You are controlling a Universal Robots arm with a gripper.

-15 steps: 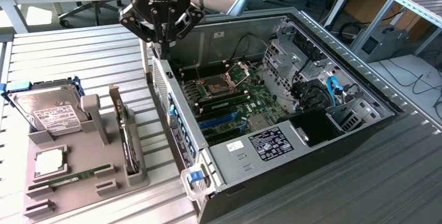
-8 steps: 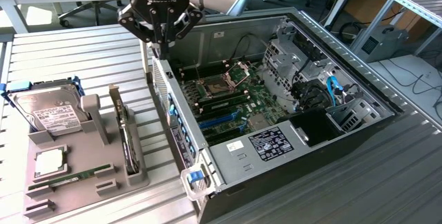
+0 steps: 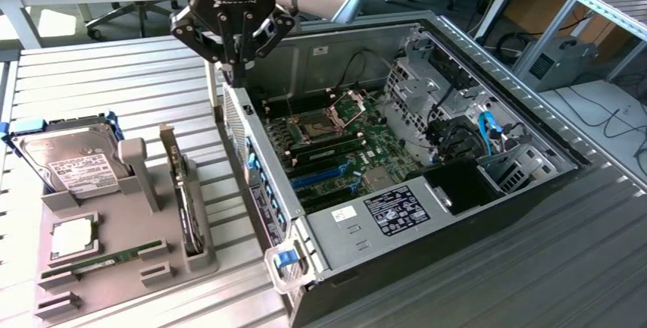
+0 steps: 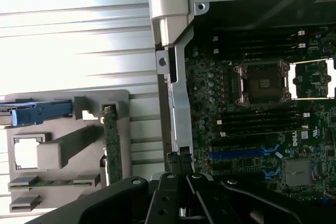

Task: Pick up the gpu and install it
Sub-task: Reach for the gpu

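Exterior view: my pincer (image 3: 235,61) is pinched shut and empty, hanging over an end wall of the open computer case (image 3: 239,120). The gpu (image 3: 185,199) stands on edge in the grey holder (image 3: 111,286) on the desk (image 3: 101,78), well apart from the pincer. I judge it light, stiff and fragile. I'd take its bare top edge near the middle, clear of components. The holder's grey post (image 3: 136,173) crowds it just beside, with the hard drive (image 3: 73,165) beyond. A memory stick (image 3: 106,258) stands on its long edge in the same holder.
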